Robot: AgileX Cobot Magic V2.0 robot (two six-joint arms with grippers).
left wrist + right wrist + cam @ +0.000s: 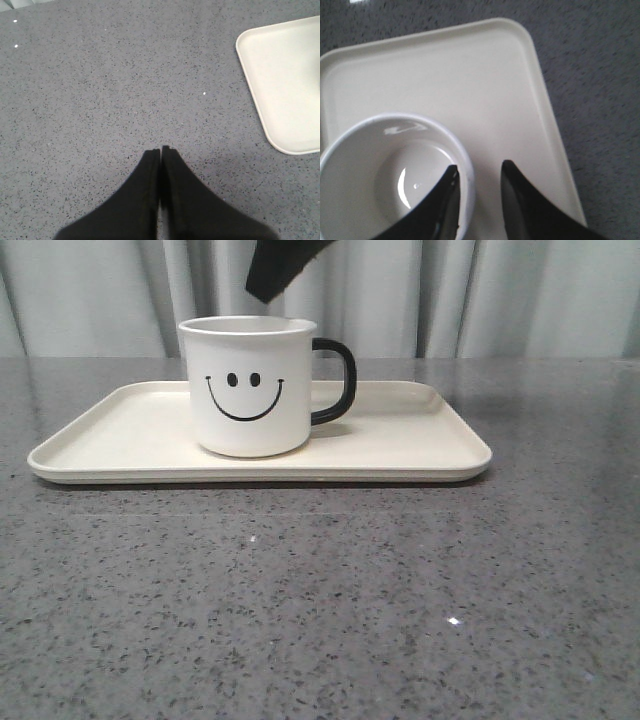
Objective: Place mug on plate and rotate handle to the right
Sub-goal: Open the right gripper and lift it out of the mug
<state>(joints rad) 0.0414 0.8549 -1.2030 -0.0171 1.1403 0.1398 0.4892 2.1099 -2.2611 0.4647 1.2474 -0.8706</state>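
While the mug [248, 386] stands upright on the plate [420, 445], left of its middle, its smiley faces me and the handle [338, 381] points right. Looking down into it, the mug is empty. The right gripper [479, 172] hangs above, its fingers apart, one over the mug's mouth and one outside the rim. The left gripper [160, 151] hovers pressed together over bare table [320, 610], near the plate's corner.

The left gripper [160, 150] points downward with its two fingers [145, 185] pressed together. The right gripper [480, 170] hangs high, its fingers [520, 200] a little apart, holding nothing.
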